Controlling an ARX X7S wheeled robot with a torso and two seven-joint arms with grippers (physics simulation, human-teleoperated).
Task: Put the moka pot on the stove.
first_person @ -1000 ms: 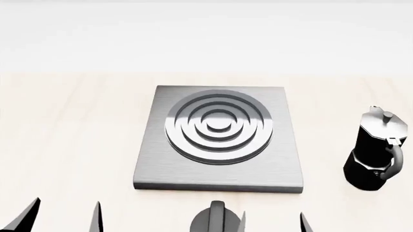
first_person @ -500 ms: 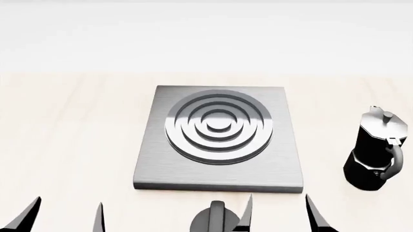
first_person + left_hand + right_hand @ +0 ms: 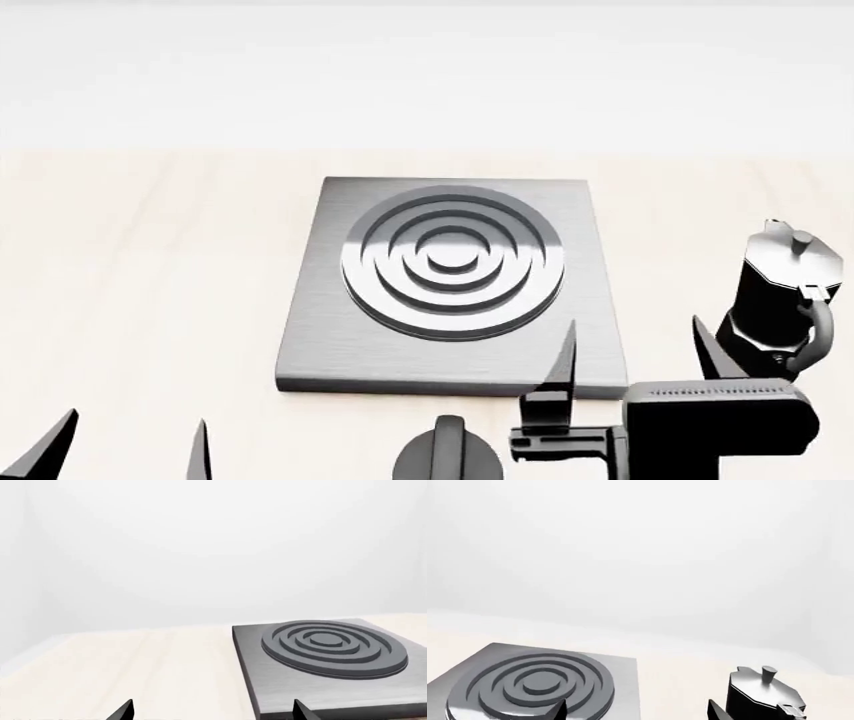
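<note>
- Step: we're reaching for the moka pot; it's on the table, ahead and right of our right gripper, off the stove.
- Right jaws spread, empty; left gripper likewise.
- Next: shift right, bracket the pot's waist, close.

The robot's visible parts are all black. The right pincer ends in two slim, blade-like fingers that taper to sharp points, with a faint pale sheen along the edges. They rise from a boxy black housing with rounded corners, whose top edge carries a row of fine ribs or vents. A small stepped bracket joins the inner finger to that housing. The left pincer shows only two similar pointed black fingertips. In both wrist views the fingertips appear as small dark triangular tips; no cables, screws or markings can be made out.
</note>
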